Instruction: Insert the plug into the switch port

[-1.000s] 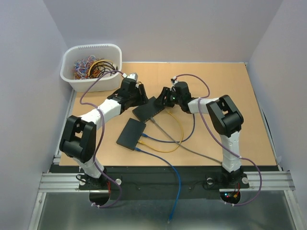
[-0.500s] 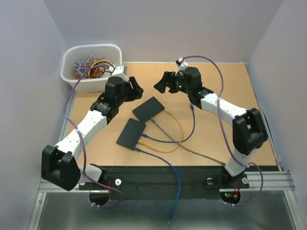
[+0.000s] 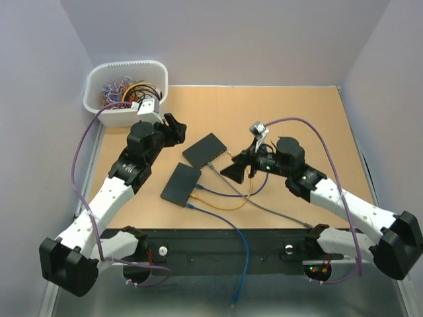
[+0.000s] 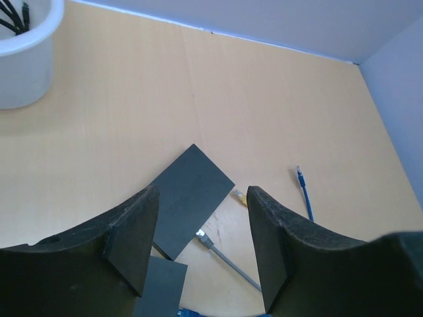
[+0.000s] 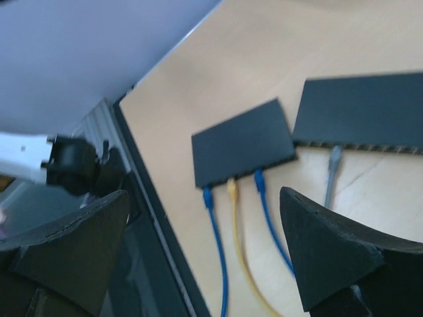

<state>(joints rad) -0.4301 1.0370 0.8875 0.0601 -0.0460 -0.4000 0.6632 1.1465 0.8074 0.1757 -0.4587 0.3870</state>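
From above, both my arms have pulled back from the far black rectangular network switch (image 3: 205, 150), where they crowded together a second ago. My left arm is stretched long from its base. Its end effector (image 3: 176, 127) hovers over the tan wooden surface (image 3: 317, 125), toward the far left corner and near the white plastic basket (image 3: 99, 109) of coloured cables. My right arm is raised high and folded, with its elbow out by the near right corner. Its end effector (image 3: 232, 165) points left, just beside the switches, and its jaws are now thrown wide where they were narrower before. The near black switch (image 3: 180, 184) sits just beside the far one, toward the near edge.

In the left wrist view, my fingers (image 4: 132, 238) stand partly spread with nothing between them. Below them, a grey plug (image 4: 206, 238) meets the far switch's edge and a yellow plug lies loose just off its corner. A loose blue plug (image 4: 299, 173) lies free on the surface, toward the right edge.

In the right wrist view, my fingers (image 5: 324, 257) are spread wide and empty. The near switch carries blue, yellow and blue plugs in a row.
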